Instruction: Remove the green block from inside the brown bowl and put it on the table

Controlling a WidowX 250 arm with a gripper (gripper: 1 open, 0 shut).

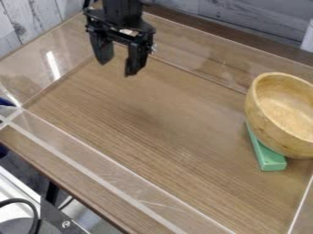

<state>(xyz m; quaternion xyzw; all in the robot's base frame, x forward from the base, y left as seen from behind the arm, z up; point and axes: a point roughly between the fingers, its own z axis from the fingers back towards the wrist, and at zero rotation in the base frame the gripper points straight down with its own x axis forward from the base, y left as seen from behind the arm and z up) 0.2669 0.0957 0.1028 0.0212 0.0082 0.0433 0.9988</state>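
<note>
End effector [117, 58] open and empty, hanging over far left of surface [134, 119], green block [266, 155] flat on surface, partly tucked under brown bowl [284, 114] at right edge

Showing at the upper left, past the far side: a wall of weathered grey-white wooden planks [31, 20], boards running upright, dark seams between them. Filling the upper right: more of the weathered grey plank wall, its grain visible. Sitting low in the bottom left corner: a black round ring-shaped object [22, 219], cut off by the frame. Just beside it: a pale grey metallic piece [76, 218], unclear in shape.
</note>
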